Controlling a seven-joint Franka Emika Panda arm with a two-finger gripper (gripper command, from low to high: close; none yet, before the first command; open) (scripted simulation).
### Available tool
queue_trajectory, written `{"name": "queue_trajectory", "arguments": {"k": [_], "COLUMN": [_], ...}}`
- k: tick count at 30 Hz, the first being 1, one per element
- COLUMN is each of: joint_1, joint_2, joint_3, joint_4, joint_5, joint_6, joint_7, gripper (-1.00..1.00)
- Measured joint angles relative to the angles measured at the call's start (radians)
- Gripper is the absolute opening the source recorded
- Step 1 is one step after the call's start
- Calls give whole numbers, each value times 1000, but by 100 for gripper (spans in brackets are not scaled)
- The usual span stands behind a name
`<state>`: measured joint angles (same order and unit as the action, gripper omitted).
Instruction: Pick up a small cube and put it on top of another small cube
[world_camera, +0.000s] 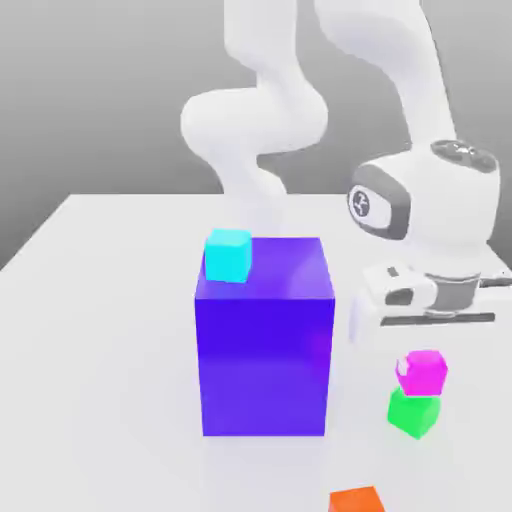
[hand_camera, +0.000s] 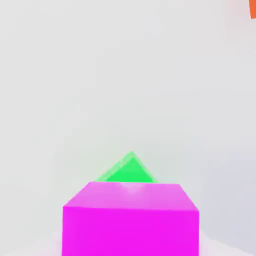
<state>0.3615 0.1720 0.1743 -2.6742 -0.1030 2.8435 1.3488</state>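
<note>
Pink cube (world_camera: 423, 370) sitting on top of the green cube (world_camera: 413, 413), turned a bit off from it, on the white bench (world_camera: 100, 330) at the exterior view's right. Pincer (world_camera: 425, 318) down at the pink cube, can't tell how wide. Big blue block (world_camera: 264, 340) nearby, cyan cube (world_camera: 228, 255) on its top corner. Orange cube (world_camera: 356, 500) closer to the camera.

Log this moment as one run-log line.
stage: stacking | magenta cube: atop green cube | end effector: at magenta cube | orange cube: on table
</note>
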Motion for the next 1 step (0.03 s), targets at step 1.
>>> {"name": "queue_trajectory", "arguments": {"k": [1], "joint_1": [0], "joint_2": [0], "joint_3": [0], "joint_4": [0], "joint_5": [0], "joint_6": [0], "joint_7": [0], "gripper": [100]}}
